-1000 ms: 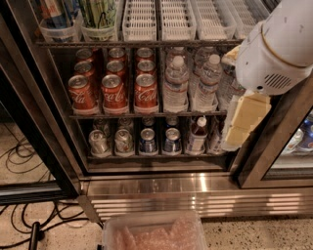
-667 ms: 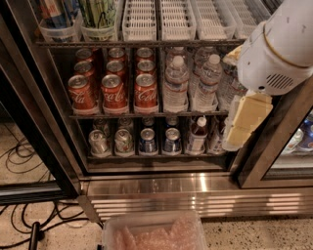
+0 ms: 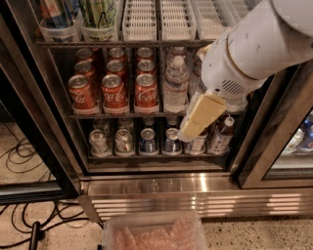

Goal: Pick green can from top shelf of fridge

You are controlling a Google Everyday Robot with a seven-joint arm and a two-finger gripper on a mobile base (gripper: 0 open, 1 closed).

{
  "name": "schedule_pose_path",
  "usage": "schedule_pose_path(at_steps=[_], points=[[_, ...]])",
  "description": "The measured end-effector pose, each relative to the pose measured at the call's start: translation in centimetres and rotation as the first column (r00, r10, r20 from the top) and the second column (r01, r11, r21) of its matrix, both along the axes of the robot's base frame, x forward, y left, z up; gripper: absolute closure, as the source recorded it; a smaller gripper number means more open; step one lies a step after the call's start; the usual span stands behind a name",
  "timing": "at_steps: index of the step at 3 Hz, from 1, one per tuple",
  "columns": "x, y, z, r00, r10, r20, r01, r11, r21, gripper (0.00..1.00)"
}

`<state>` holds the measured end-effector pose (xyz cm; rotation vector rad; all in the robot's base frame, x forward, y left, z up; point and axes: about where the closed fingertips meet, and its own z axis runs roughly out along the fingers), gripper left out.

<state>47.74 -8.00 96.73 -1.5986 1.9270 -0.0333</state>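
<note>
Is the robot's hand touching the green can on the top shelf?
Apart. The camera view shows the hand low by the water bottles, with the green can far up-left on the top shelf.

The green can (image 3: 98, 13) is cut by the top edge, and only its lower part shows, inside a bin (image 3: 100, 33). The top shelf (image 3: 122, 43) is cut in the same way, and its right end is hidden behind the arm (image 3: 254, 49). The arm also covers some of the water bottles (image 3: 176, 83). The gripper (image 3: 194, 126) hangs before the lower racks and hides what stands behind it. The bottom edge cuts a tub (image 3: 154, 229).
</note>
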Motion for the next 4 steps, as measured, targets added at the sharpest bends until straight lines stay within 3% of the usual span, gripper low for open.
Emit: schedule_pose_path(at_steps=[1,2,3,4], points=[[2.9,4.8,1.6,0.9955,-0.038,0.087,0.027,0.992,0.127,0.0],[2.9,4.8,1.6,0.9955,-0.038,0.087,0.027,0.992,0.127,0.0],[3.1,5.7,2.1,0.99,-0.064,0.126,0.04,0.982,0.187,0.0],[3.8,7.8,3.5,0.9737,-0.142,0.179,0.08,0.946,0.315,0.0]])
